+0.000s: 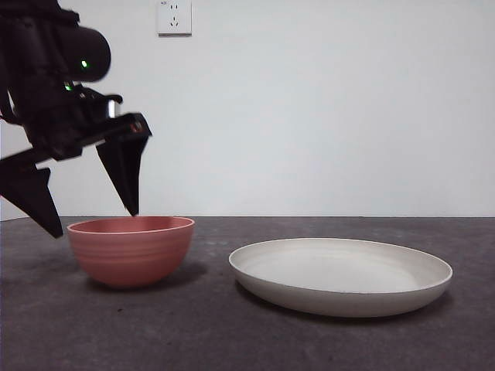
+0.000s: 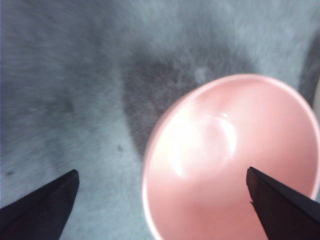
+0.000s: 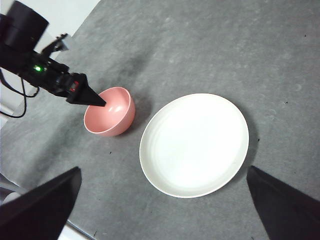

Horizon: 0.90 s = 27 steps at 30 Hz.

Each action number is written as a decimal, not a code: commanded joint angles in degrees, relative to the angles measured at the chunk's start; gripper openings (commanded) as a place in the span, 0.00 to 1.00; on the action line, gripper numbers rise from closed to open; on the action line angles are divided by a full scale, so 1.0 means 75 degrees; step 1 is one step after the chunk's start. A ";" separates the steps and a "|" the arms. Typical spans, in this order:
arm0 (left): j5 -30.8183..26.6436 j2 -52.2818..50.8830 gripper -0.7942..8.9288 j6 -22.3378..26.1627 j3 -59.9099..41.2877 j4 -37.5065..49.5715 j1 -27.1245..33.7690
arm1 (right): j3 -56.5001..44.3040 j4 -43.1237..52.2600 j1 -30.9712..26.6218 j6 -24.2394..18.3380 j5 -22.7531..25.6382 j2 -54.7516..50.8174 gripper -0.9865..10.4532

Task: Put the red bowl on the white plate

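Note:
The red bowl (image 1: 131,251) stands upright on the dark table, left of the white plate (image 1: 340,274), with a small gap between them. My left gripper (image 1: 95,223) is open and hangs just above the bowl's left rim, with one jaw tip over the inside and the other outside it. In the left wrist view the bowl (image 2: 230,160) lies between the spread jaws of this gripper (image 2: 161,171), toward one jaw. My right gripper (image 3: 164,170) is open and empty, high above the table. Its view shows the bowl (image 3: 112,112), the plate (image 3: 195,145) and the left gripper (image 3: 82,92).
A wall socket (image 1: 174,17) sits high on the white wall behind the table. In the right wrist view the table's edge (image 3: 75,225) runs near the bowl's side, and black cables (image 3: 20,100) hang by the left arm.

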 commanded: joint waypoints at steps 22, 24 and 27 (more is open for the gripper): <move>-0.0455 0.0291 0.09 0.0367 0.0367 -0.0271 -0.0184 | 0.0131 0.0082 0.0003 -0.0067 -0.0017 0.0038 0.64; -0.0603 0.0294 0.09 0.0335 0.0589 -0.0597 -0.0280 | 0.0131 0.0079 0.0003 -0.0067 -0.0017 0.0038 0.64; -0.0659 0.0294 0.09 0.0259 0.1008 -0.1055 -0.0493 | 0.0131 0.0082 0.0003 -0.0067 -0.0017 0.0038 0.64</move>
